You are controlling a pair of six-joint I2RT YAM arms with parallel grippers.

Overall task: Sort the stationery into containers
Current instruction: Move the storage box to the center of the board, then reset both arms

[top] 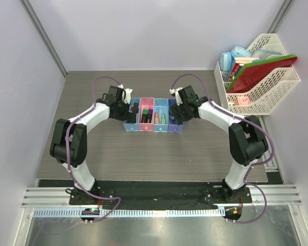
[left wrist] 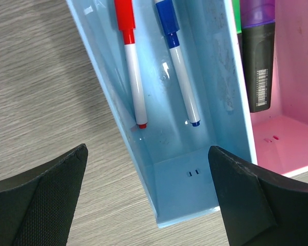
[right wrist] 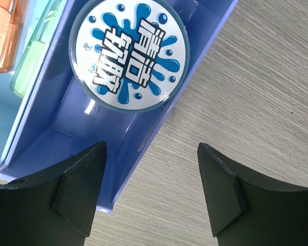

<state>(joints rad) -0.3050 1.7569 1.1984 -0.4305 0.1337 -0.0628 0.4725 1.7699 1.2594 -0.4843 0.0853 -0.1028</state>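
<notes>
The row of four bins (top: 154,129) stands mid-table. In the left wrist view the light blue bin (left wrist: 195,177) holds a red-capped pen (left wrist: 132,72) and a blue-capped pen (left wrist: 178,66); the pink bin (left wrist: 292,133) holds purple and green highlighters (left wrist: 258,61). In the right wrist view the purple-blue bin (right wrist: 66,148) holds the round blue roll (right wrist: 129,53); an orange bit (right wrist: 4,36) and a pale-green bit (right wrist: 33,61) lie in the bin beside it. My left gripper (left wrist: 149,200) is open and empty over the light blue bin's left wall. My right gripper (right wrist: 151,192) is open and empty over the purple-blue bin's right wall.
A white lattice file rack (top: 269,89) with red and green folders (top: 262,72) and other items stands at the back right. Grey walls close the table at the left, back and right. The arm bases stand at the near edge.
</notes>
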